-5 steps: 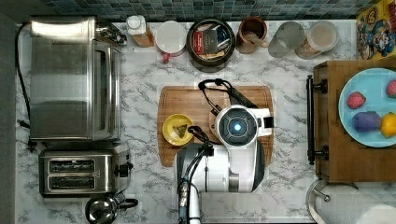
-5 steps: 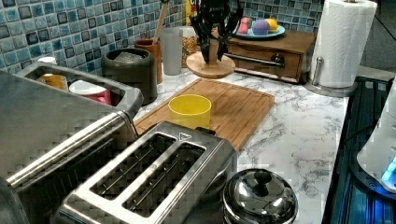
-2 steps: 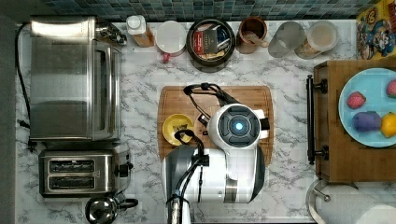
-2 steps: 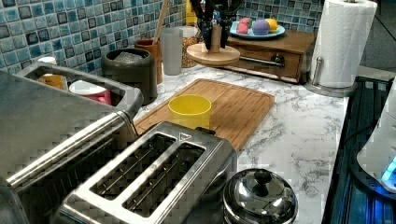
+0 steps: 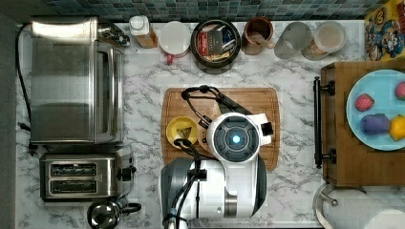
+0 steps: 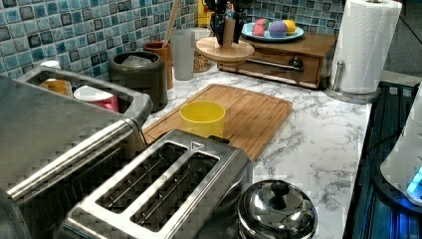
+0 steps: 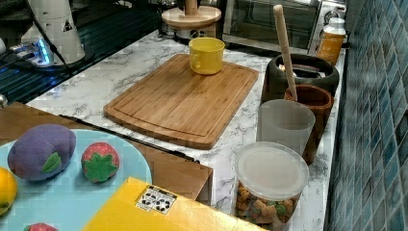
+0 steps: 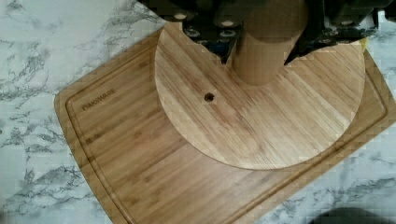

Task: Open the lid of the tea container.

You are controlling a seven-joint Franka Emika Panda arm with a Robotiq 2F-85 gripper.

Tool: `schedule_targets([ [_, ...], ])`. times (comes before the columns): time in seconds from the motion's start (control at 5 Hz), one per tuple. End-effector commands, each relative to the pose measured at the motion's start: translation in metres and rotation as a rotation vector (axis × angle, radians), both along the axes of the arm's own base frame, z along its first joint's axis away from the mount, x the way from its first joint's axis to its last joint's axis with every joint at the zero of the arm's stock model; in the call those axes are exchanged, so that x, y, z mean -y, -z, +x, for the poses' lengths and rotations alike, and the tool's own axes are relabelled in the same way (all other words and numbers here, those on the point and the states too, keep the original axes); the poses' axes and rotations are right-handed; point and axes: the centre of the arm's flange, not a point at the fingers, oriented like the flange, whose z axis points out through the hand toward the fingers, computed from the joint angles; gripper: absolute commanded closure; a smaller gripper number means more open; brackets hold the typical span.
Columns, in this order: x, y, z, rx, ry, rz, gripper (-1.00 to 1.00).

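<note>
One wooden lid (image 6: 225, 50) is held by its knob in the closed gripper (image 6: 228, 25), above the cutting board (image 6: 249, 112) near the yellow cup (image 6: 202, 118). Farther back, the tea container (image 5: 215, 44) is left uncovered by the tiled wall. If grip loosens, the cup could be struck.

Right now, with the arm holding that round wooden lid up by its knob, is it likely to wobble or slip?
Probably stiff: the lid looks like solid bamboo. The gripper is clamped on its central knob, so it likely hangs level. The smooth knob might slip.
</note>
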Motion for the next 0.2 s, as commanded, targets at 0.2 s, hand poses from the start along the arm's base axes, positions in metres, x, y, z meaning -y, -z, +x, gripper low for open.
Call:
schedule_targets([
  [0.2,-0.0222,-0.119,-0.0052,0.274,-0.043,0.01,1.0],
])
